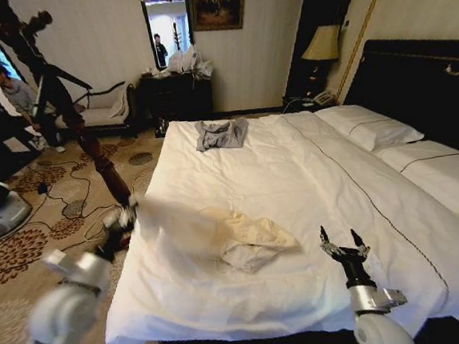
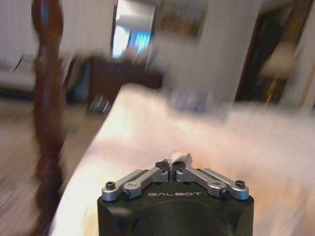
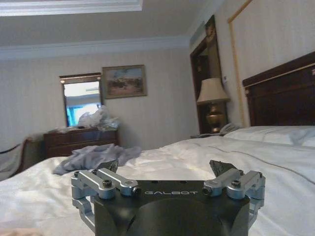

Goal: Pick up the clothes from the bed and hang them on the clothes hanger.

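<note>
The clothes point(image 1: 250, 239), a crumpled cream shirt, lie on the near half of the white bed point(image 1: 309, 165). A blurred stretch of the fabric runs left toward the bed's edge. My left gripper point(image 1: 123, 219) is at that edge. In the left wrist view it point(image 2: 172, 164) is shut, with a small pinch of pale cloth point(image 2: 178, 156) between its tips. My right gripper point(image 1: 342, 243) hovers open, low over the bed to the right of the shirt, with nothing in it point(image 3: 166, 167). The black clothes hanger point(image 1: 68, 76) seems to hang on the coat stand.
A dark turned-wood coat stand point(image 1: 91, 148) point(image 2: 47, 98) leans beside the bed's left edge. A grey garment point(image 1: 220, 132) point(image 3: 93, 156) lies at the far end of the bed. Pillows point(image 1: 370, 127) and a dark headboard point(image 1: 423, 82) are on the right.
</note>
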You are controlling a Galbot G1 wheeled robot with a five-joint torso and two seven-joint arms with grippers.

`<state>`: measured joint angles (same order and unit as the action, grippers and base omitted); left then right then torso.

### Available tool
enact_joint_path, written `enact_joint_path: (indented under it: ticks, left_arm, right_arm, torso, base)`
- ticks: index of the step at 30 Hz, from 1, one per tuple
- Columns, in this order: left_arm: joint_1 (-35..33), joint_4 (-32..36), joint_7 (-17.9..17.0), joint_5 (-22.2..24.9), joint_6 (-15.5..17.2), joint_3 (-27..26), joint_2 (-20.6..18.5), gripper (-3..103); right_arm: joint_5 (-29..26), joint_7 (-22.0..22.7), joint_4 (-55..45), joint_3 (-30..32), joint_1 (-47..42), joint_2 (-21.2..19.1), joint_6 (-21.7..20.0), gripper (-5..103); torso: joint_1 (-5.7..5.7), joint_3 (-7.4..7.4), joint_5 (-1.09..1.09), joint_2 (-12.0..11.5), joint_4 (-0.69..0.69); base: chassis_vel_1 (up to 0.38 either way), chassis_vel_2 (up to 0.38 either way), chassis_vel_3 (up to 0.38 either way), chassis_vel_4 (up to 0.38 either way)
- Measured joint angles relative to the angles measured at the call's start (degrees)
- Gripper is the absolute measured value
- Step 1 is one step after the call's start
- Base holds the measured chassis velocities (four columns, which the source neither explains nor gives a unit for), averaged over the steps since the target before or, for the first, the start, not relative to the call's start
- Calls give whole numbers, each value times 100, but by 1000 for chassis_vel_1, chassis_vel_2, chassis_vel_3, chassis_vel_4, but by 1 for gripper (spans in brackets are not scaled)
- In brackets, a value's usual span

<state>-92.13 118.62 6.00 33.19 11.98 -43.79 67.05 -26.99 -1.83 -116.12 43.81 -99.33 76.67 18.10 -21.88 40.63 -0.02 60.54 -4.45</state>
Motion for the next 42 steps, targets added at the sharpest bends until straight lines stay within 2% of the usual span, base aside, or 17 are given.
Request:
enact_joint_path:
  ticks: [3, 4, 7, 10, 14, 15, 17, 19, 23, 24, 27, 29, 30, 32, 34, 40, 42]
  left_arm:
    - [-285, -348, -122, -864, 95, 323, 230, 2]
    - [-285, -348, -122, -864, 95, 323, 230, 2]
    - [-609, -404, -291, -1328, 229, 570, 301, -2]
    - [-932, -295, -352, -1509, 293, 699, 282, 2]
    - [-1753, 186, -366, -1834, 364, 780, 7, 23]
    - [-1753, 186, -366, -1834, 364, 780, 7, 23]
    - [-2143, 593, -373, -1929, 377, 602, -205, 34]
    - [-2218, 706, -371, -1936, 379, 550, -244, 34]
    - [-2551, 1586, -161, -1984, 316, 348, -354, 55]
    - [-2551, 1586, -161, -1984, 316, 348, -354, 55]
    - [-2260, 1842, 7, -2023, 73, 545, -292, 67]
    - [-1813, 1498, 39, -2388, -187, 879, -174, 78]
    - [-1813, 1498, 39, -2388, -187, 879, -174, 78]
    - [-1208, 780, -13, -2663, -468, 1315, -25, 88]
    - [-517, 85, -104, -2768, -784, 1662, 81, 93]
    - [339, -606, -132, -2772, -979, 2031, -9, 100]
    - [692, -763, 36, -2617, -962, 2205, -226, 100]
  right_arm:
    - [-81, -14, -68, -91, -68, -124, 5, 100]
    - [-81, -14, -68, -91, -68, -124, 5, 100]
    - [-69, -22, -35, -104, -60, -170, 36, 100]
    - [-72, -21, -8, -119, -55, -186, 53, 100]
    - [-82, -14, 110, -129, -31, -208, 119, 100]
    - [-82, -14, 110, -129, -31, -208, 119, 100]
    - [-101, -8, 185, -146, -3, -210, 148, 100]
    - [-104, -7, 206, -157, 5, -210, 158, 100]
    - [-97, -6, 301, -217, 23, -183, 222, 100]
    - [-97, -6, 301, -217, 23, -183, 222, 100]
    - [-94, -5, 313, -221, 22, -181, 235, 100]
    - [-92, -1, 342, -218, 29, -185, 245, 100]
    - [-92, -1, 342, -218, 29, -185, 245, 100]
    - [-86, 14, 362, -217, 36, -184, 246, 100]
    - [-77, 19, 363, -218, 29, -184, 246, 100]
    - [-61, 21, 429, -220, 45, -184, 239, 100]
    - [-50, 27, 519, -218, 74, -168, 229, 100]
  torso:
    - [0, 0, 2, 0, -1]
    - [0, 0, 2, 0, -1]
    - [0, 0, 3, 0, -2]
    - [0, -1, 2, 0, -1]
    - [1, -1, 3, 0, 0]
    - [1, -1, 3, 0, 0]
    - [0, -1, 2, 0, 0]
    - [0, -1, 2, 0, -1]
    - [0, 0, 3, 0, 0]
    - [0, 0, 3, 0, 0]
    - [0, 0, 4, 0, -1]
    - [0, 0, 3, 0, -1]
    - [0, 0, 3, 0, -1]
    - [0, 0, 1, 0, 1]
    - [0, 0, -2, 0, -3]
    - [-1, 1, 1, 0, -1]
    - [-1, 1, 2, 0, -1]
  base:
    - [0, 0, 0, 0]
    - [0, 0, 0, 0]
    - [0, 0, 0, 0]
    - [0, 0, 0, 0]
    - [0, 0, 0, 0]
    - [0, 0, 0, 0]
    - [0, 0, 0, 0]
    - [0, 0, 0, 0]
    - [0, 0, 0, 0]
    - [0, 0, 0, 0]
    - [0, 0, 0, 0]
    - [0, 0, 0, 0]
    - [0, 0, 0, 0]
    - [0, 0, 0, 0]
    - [0, 0, 0, 0]
    - [0, 0, 0, 0]
    - [0, 0, 0, 0]
